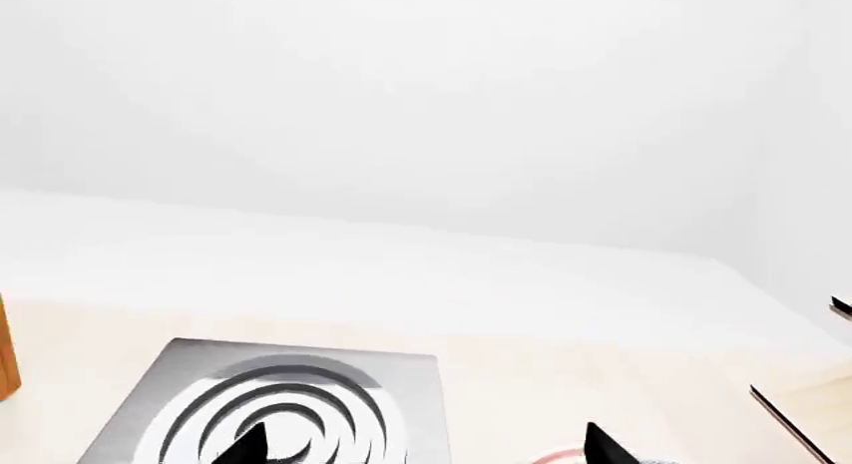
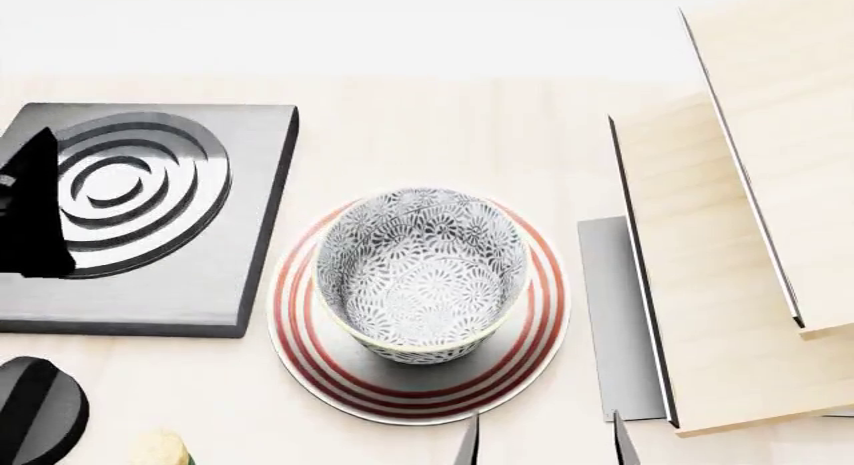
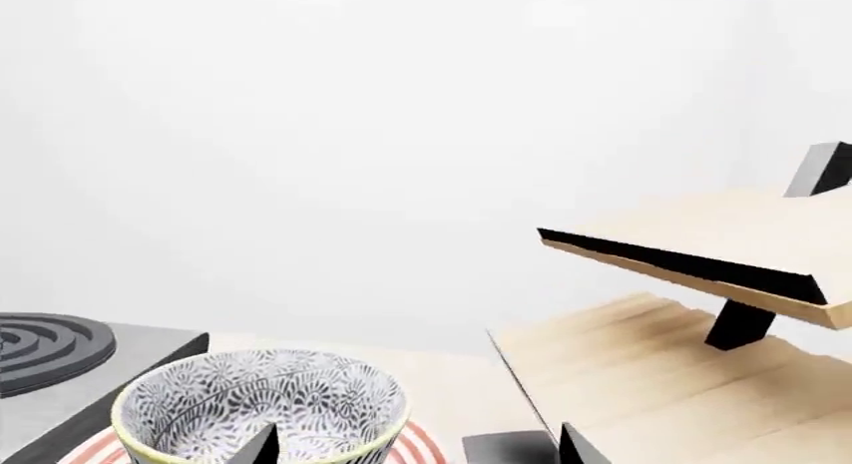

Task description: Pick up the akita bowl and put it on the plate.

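Already the akita bowl [image 2: 422, 275] sits on the plate [image 2: 314, 355] — right pincer [image 2: 541, 440] spread, seemingly just clear.

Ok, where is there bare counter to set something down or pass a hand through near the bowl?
Bare counter lies behind the bowl and plate, bordered by the burner on one side and the wooden shelves on the other. A smaller strip lies in front of the burner. It is crowded where burner and plate nearly touch, and between the plate and the shelves.

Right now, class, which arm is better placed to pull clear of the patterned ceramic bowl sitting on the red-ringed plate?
Right: its fingers stand open just beside the bowl on the plate; the left hangs over the burner.
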{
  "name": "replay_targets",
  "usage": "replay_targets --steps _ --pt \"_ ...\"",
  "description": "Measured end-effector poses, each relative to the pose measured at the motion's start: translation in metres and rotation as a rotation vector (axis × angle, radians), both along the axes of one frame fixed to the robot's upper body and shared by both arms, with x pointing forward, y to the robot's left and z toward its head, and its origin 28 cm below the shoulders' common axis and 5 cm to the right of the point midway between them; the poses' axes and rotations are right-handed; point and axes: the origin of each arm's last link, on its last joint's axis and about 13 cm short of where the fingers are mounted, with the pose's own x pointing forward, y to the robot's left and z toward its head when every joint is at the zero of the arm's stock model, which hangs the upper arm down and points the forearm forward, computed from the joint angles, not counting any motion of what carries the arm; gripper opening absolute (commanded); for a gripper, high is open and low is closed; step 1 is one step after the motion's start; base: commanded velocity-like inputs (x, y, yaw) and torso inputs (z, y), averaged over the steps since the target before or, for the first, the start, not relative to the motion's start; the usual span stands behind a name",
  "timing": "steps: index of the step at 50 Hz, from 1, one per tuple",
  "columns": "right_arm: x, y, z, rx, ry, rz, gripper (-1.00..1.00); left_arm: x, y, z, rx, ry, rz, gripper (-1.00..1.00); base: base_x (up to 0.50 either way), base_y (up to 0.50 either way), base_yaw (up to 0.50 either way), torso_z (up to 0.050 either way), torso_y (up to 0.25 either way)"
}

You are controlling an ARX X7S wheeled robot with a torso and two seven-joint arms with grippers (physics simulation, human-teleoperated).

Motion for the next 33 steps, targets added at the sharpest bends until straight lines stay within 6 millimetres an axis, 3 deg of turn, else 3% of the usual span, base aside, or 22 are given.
replay_targets --steps 17,33 --pt "-0.029 -0.007 0.031 0.015 -0.145 -0.005 1.0 -0.057 0.007 -0.003 0.008 -0.172 0.05 1.0 0.0 0.0 0.0 0.0 0.0" --pt "-0.052 -0.011 0.049 0.032 -0.245 0.0 1.0 -0.111 0.0 -0.013 0.057 -0.339 0.055 1.0 0.0 0.0 0.0 0.0 0.0"
